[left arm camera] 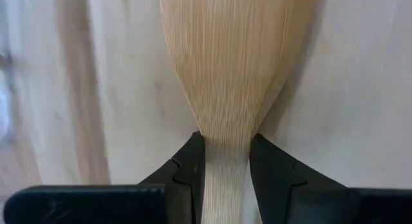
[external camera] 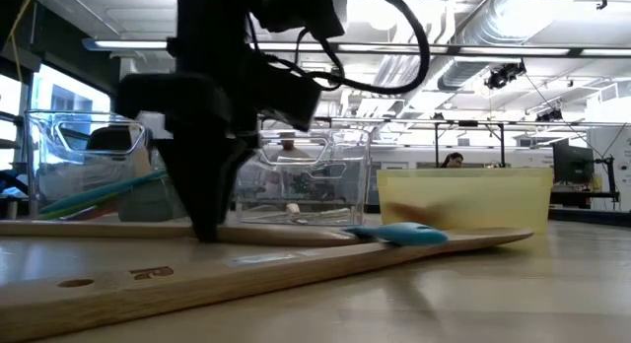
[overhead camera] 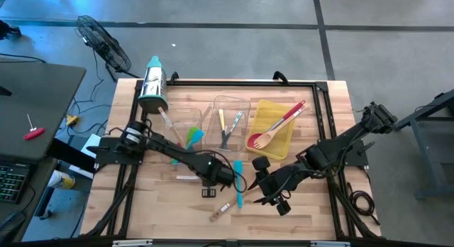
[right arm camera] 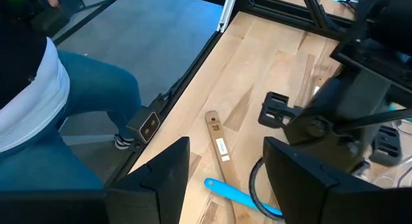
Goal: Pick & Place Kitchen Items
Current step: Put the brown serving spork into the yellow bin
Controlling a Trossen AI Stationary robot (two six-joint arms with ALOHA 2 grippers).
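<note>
My left gripper (left arm camera: 222, 176) is down at the table (overhead camera: 312, 211), a little in from the middle of the front edge, and its two fingers (left arm camera: 187, 169) are pinched narrow on the neck of a wooden spatula (left arm camera: 235, 63), just where the blade tapers into the handle. The low view shows the same gripper (external camera: 209, 225) reaching the tabletop, with that spatula lying flat under it.

Nearest the front edge lies a second wooden utensil (overhead camera: 220, 212), its handle (external camera: 128, 279) pierced by a hole near the end. Just behind it sits a teal spatula (overhead camera: 240, 182), its handle resting on the wood.

My right gripper (right arm camera: 225, 179) hangs over the front part of the table, to the right of the left one, fingers partly open and holding nothing. Between them I look down on the wooden handle (right arm camera: 217, 141) and the teal one (right arm camera: 235, 195). Past the table's edge stands a person (right arm camera: 58, 95) in blue trousers.

Farther back three bins stand in a row across the table. The left clear bin (overhead camera: 183, 123) holds a teal and a green spatula (overhead camera: 194, 138). The middle clear bin (overhead camera: 231, 105) holds a few small utensils, too small to tell apart. The yellow bin (overhead camera: 284, 144) at the right holds a red spoon (overhead camera: 287, 116) and a wooden fork (overhead camera: 261, 140).

At the far left corner stands a steel cylinder (overhead camera: 152, 84) with a teal cap.
</note>
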